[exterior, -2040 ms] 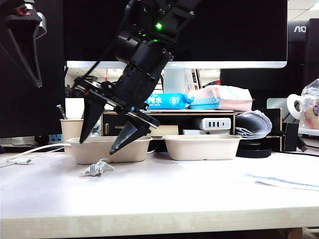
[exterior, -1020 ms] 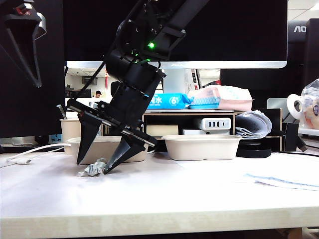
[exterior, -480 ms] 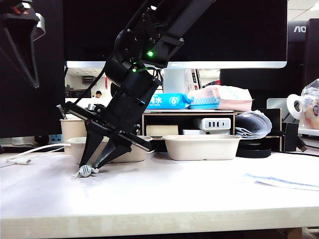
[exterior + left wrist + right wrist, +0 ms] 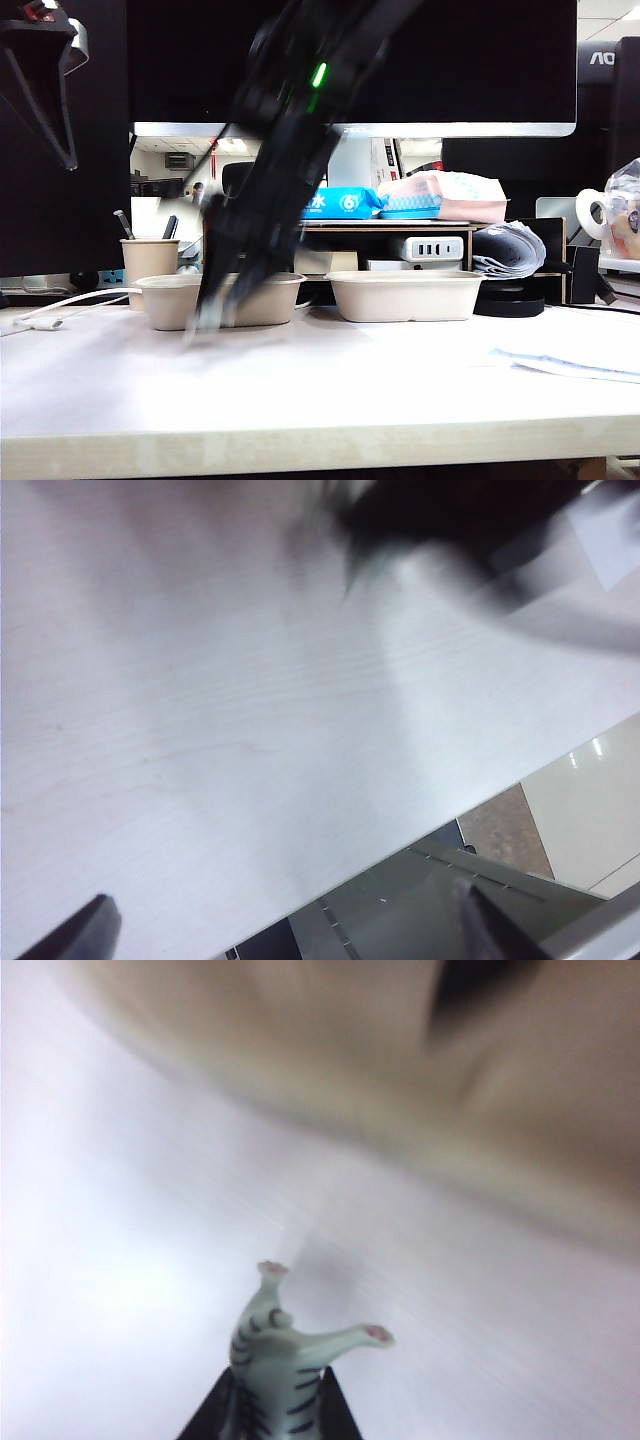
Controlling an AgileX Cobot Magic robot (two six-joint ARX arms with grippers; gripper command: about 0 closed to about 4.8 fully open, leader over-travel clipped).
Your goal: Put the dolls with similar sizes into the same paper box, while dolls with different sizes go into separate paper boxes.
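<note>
The right gripper [image 4: 268, 1422], a blurred black shape in front of the left beige pulp paper tray [image 4: 262, 290], has its jaws pinched on the small grey-white striped doll [image 4: 272, 1352], which hangs just above the pale wooden table [image 4: 400, 390]. The second matching beige tray [image 4: 405, 295] sits to the right of the first. The left gripper [image 4: 290, 930] hangs high above the table left of that first tray, jaws spread wide and holding nothing.

Bright, even indoor light; the right arm [image 4: 270, 170] smears with motion blur, and both wrist views are blurred.
</note>
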